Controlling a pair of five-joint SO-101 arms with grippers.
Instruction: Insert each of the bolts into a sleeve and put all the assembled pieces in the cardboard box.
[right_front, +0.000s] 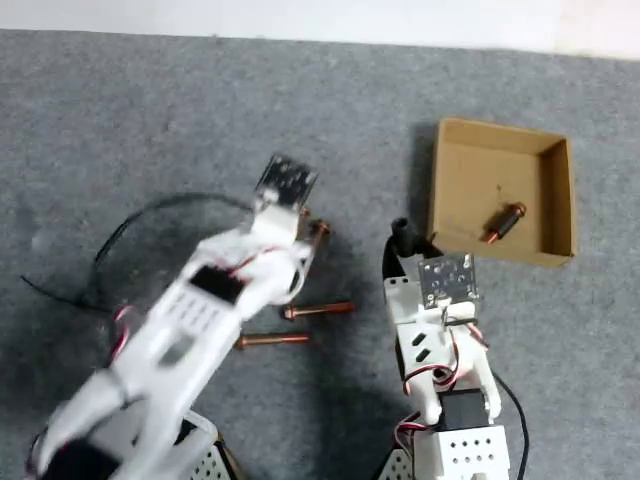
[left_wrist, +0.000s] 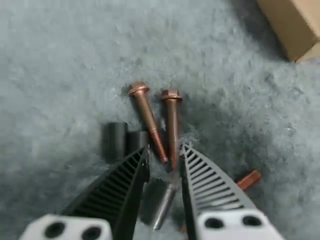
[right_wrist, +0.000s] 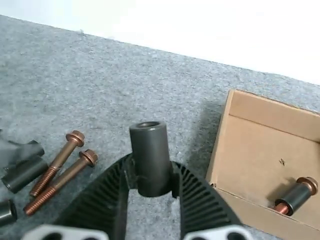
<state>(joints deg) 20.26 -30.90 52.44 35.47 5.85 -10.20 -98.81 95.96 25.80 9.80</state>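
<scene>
1 assembled piece (right_front: 503, 222) is in the cardboard box (right_front: 470, 170) already. The right pincer (right_wrist: 151, 176) is pinching a sleeve (right_wrist: 148, 150) upright, and the left pincer (left_wrist: 165, 152) is spread over 2 bolts (left_wrist: 171, 122) on the counter (right_front: 120, 120). Next up, I'd guess: grab 1 bolt and line it up with that bore.

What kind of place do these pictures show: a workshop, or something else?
Probably a robotics test bench rather than a workshop: a table under a grey mat, two white robot arms standing side by side, and a few copper bolts, dark sleeves and a cardboard box laid out as practice parts.
</scene>
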